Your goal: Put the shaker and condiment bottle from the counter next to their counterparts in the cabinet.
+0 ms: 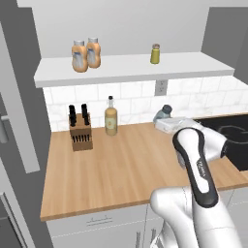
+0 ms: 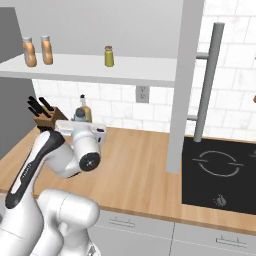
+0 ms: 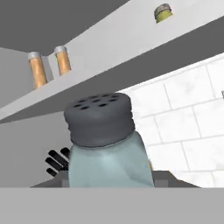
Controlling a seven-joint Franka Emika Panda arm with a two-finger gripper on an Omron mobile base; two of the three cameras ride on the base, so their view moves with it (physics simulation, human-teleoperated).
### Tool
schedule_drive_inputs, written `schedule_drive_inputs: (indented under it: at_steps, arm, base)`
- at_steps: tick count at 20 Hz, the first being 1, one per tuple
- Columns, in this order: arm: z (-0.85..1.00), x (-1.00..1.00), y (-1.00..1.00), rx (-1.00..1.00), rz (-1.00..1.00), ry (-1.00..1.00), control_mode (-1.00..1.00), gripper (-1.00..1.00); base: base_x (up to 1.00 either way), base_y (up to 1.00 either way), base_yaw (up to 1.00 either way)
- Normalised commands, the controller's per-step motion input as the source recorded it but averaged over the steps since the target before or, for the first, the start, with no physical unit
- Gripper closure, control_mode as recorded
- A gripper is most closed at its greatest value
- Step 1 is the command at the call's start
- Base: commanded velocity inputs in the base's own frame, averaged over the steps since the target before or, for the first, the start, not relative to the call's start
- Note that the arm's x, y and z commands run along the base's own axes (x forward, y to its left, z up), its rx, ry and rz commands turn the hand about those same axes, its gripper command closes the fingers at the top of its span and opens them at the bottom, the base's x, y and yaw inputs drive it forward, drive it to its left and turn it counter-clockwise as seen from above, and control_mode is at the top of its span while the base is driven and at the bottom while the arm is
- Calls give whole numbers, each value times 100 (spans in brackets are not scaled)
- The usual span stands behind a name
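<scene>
Fingers [image 3: 109, 183] pinch the glassy blue-grey shaker [image 3: 105, 140] (round dark cap, perforated) above the wooden tabletop [image 1: 121, 164], below the white cabinet [image 1: 131, 68].

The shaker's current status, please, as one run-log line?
shaker: in gripper, tilted above counter | two orange bottles and green shaker: on shelf

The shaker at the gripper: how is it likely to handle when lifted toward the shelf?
The shaker looks rigid: a clear blue-grey jar under a dark perforated cap, so it should not flex. Its smooth, rounded wall may be slippery and could twist if gripped off centre. It seems small beside the amber bottle, so probably light. The gripper has closed on it.
</scene>
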Motion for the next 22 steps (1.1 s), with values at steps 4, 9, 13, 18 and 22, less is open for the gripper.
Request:
schedule_drive_inputs:
  at_steps: [4,9,13,18,22]
  arm:
    - [57,-37,-31,0,-25,3,-100,100]
    - [61,-17,-19,0,-22,9,-100,100]
    - [69,-2,-2,0,-17,18,-100,100]
    - [81,-5,0,0,-18,23,-100,100]
    - [87,-14,-1,0,-18,28,-100,100]
  base:
    - [0,0,0]
    - [0,0,0]
    - [0,0,0]
    - [0,0,0]
    - [0,0,0]
